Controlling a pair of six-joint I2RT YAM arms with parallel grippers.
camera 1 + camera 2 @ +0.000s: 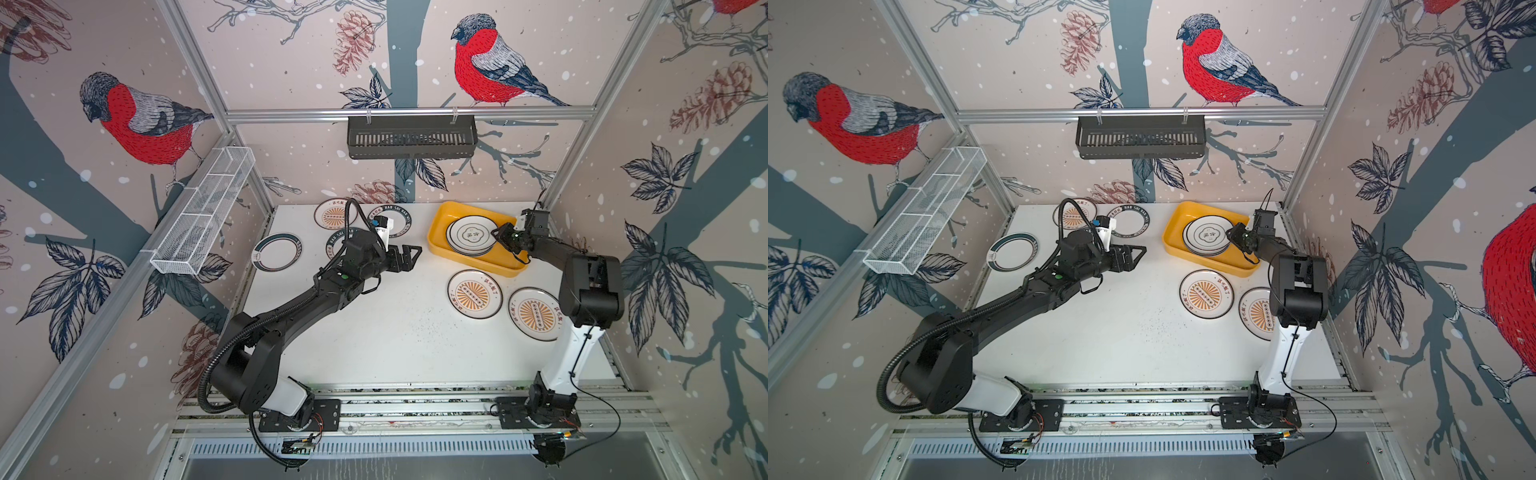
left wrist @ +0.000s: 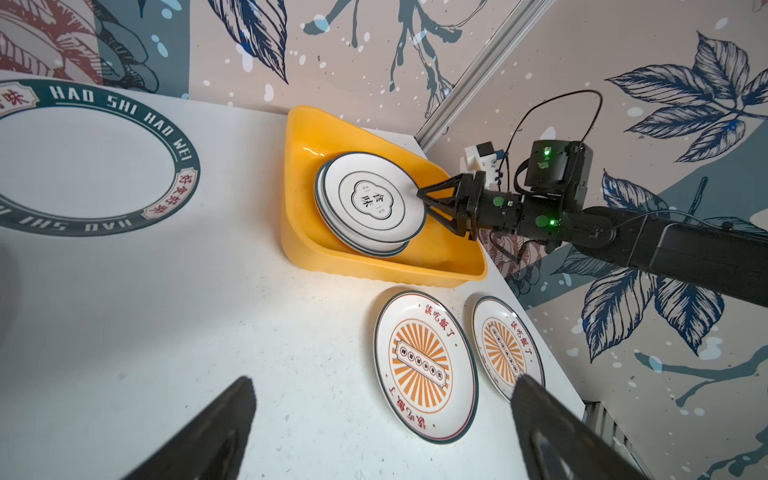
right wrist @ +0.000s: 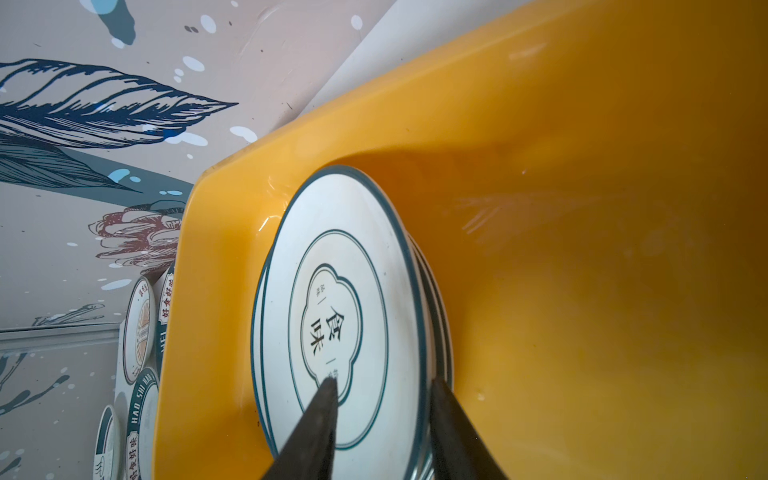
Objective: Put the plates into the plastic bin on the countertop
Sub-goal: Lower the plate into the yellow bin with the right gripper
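Black fingers [image 3: 316, 428] of the right end effector [image 3: 384, 382] fill the foreground of the right wrist view. They are parted and straddle the rim of the top plate [image 3: 340, 291] on a stack [image 3: 438, 316] inside the yellow plastic bin [image 3: 582, 124]; nothing is clamped. One finger lies across the plate's face and its mate sits behind the rim, but whether either pad touches china cannot be told. A careless withdrawal could hook that rim and drag the plate off its uneven stack.

From the left wrist view, the left end effector [image 2: 382, 379] gapes wide and empty above the table [image 2: 208, 311]. Two sunburst plates [image 2: 422, 365] lie just ahead of it, beside the bin [image 2: 299, 166]. The stack [image 2: 372, 199] sits crowded toward one end of the bin with its edges offset, and its plates cannot be counted. A lettered-rim plate [image 2: 95, 166] is cut off by the frame's edge.

Both top views show the bin [image 1: 440, 220] at the table's far right corner, with six plates waiting outside it. The left arm [image 1: 299, 307] covers most of one lettered plate [image 1: 334, 245], so any reach for it risks a blind grasp. The right arm [image 1: 1296, 291] overhangs one sunburst plate [image 1: 1254, 316], and a low swing could knock it toward the table's edge.
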